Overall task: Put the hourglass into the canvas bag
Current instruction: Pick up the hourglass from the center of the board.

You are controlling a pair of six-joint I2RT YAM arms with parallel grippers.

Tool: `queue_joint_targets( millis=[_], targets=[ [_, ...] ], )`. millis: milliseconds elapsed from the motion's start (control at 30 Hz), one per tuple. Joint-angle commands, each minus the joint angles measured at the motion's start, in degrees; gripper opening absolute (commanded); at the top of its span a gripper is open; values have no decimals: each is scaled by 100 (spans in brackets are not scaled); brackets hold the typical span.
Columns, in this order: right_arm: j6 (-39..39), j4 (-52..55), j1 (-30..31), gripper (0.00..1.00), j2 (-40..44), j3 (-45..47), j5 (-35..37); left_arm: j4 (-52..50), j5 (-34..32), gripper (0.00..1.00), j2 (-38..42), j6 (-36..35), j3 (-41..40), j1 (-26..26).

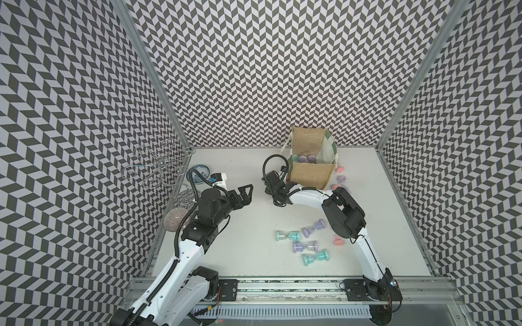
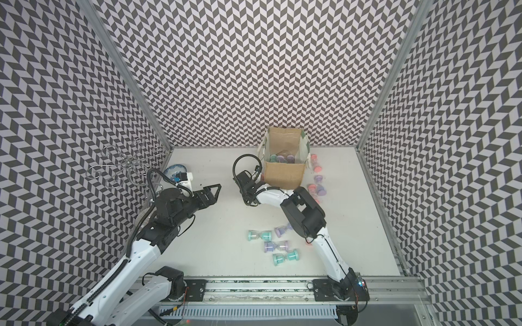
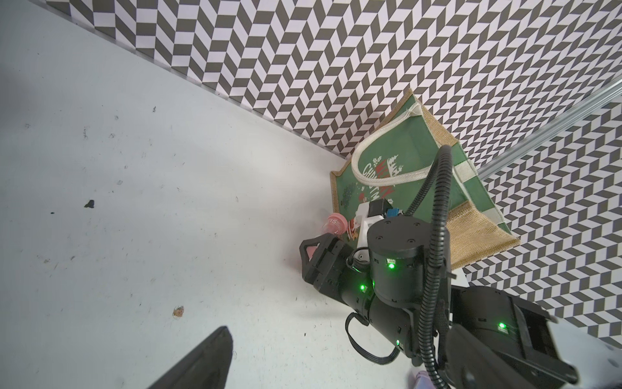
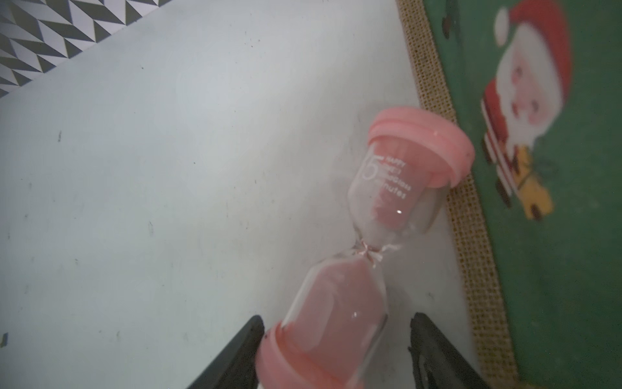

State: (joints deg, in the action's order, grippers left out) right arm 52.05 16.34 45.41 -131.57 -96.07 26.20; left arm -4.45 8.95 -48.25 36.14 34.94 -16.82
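Right wrist view gives you the clearest read: the right gripper (image 4: 336,316) has its jaws partly apart, straddling the near cap of a pink hourglass (image 4: 380,198) without clamping it. One finger (image 4: 235,357) sits right against the cap's side. The other finger (image 4: 437,353) stands off it, with bare table (image 4: 151,168) showing in the gap. The hourglass lies on its side on the table, just beside the bag (image 4: 555,286), at the foot of the green panel with the Santa print. Its long axis runs out from between your fingers and slants toward the bag. The far cap points at the burlap edging and looks to touch it, and the near cap points back into the gripper. Pink sand sits in both bulbs, and the far bulb carries white "15 minutes" lettering. From the left wrist view you see the same hourglass (image 3: 333,225) low against the bag (image 3: 404,141), with a right gripper finger (image 3: 309,252) down near the table next to it. In both top views the right wrist (image 1: 272,180) covers those fingers, at the bag's (image 1: 310,176) near corner on the left arm's side. The left gripper (image 1: 245,190) sits well apart from the bag over open table, and its jaws are wide apart.
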Motion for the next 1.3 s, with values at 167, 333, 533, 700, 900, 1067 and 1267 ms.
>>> queue_joint_targets(
  millis=[167, 333, 533, 700, 900, 1067, 1267],
  targets=[
    [154, -136, 2, 68, 36, -17, 202, 193, 94, 99, 27, 95, -17, 42],
    [94, -182, -5, 63, -79, -39, 160, 216, 92, 99, -26, 90, -4, 45],
    [-185, -280, 3, 53, -7, 40, -143, 222, 92, 99, -10, 88, -15, 39],
    [-519, -491, 21, 47, 217, 351, -350, 247, 81, 99, 19, 121, -36, 39],
    [-925, -810, 104, 44, 631, 888, -466, 290, 102, 99, 85, 187, -88, 43],
    [-1255, -977, 182, 42, 1008, 1218, -560, 278, 127, 99, 122, 202, -84, 40],
    [-1508, -1175, 267, 41, 1495, 1654, -880, 253, 119, 99, 193, 209, -83, 40]
  ],
)
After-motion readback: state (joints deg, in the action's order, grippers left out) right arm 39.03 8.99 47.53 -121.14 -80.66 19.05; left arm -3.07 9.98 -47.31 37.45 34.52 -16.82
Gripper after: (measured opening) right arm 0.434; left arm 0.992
